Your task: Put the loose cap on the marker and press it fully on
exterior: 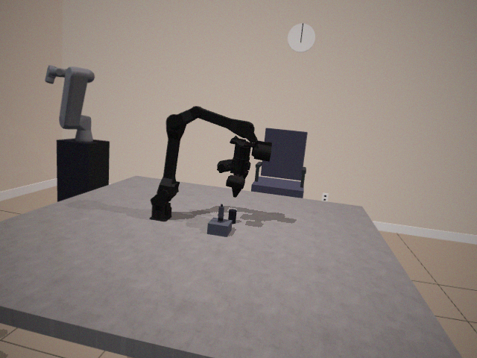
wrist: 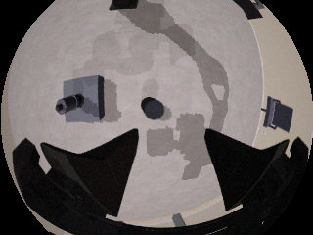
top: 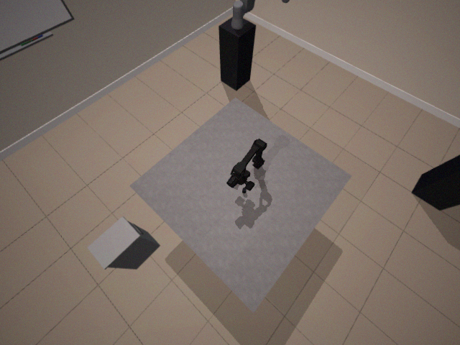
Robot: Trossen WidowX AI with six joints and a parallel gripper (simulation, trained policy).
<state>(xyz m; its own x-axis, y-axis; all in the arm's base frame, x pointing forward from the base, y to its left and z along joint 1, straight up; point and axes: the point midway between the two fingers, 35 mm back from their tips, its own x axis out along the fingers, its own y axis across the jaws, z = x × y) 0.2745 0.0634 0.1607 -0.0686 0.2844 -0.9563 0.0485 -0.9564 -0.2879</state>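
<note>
The marker [exterior: 220, 212] [wrist: 71, 103] stands upright in the grey-blue holder block [exterior: 219, 227] [wrist: 91, 105]. The dark cap [exterior: 232, 215] [wrist: 155, 109] [top: 244, 190] stands loose on the table, a short way from the block. My gripper [wrist: 172, 133] is open, with nothing between its fingers. In the exterior view its fingertips hang well above the table, over the region of the cap. In the wrist view the cap shows beyond the fingertips, a little left of midway between them. In the top view the arm hides most of the block and marker.
The grey table [top: 200, 215] [exterior: 246, 285] carries the arm's base [exterior: 161, 211]. A chair [exterior: 285, 154] [wrist: 281, 115] stands beyond the table. A pale robot arm on a black pedestal [exterior: 83, 169] [top: 236, 55] and a white-topped box [top: 115, 241] stand off the table.
</note>
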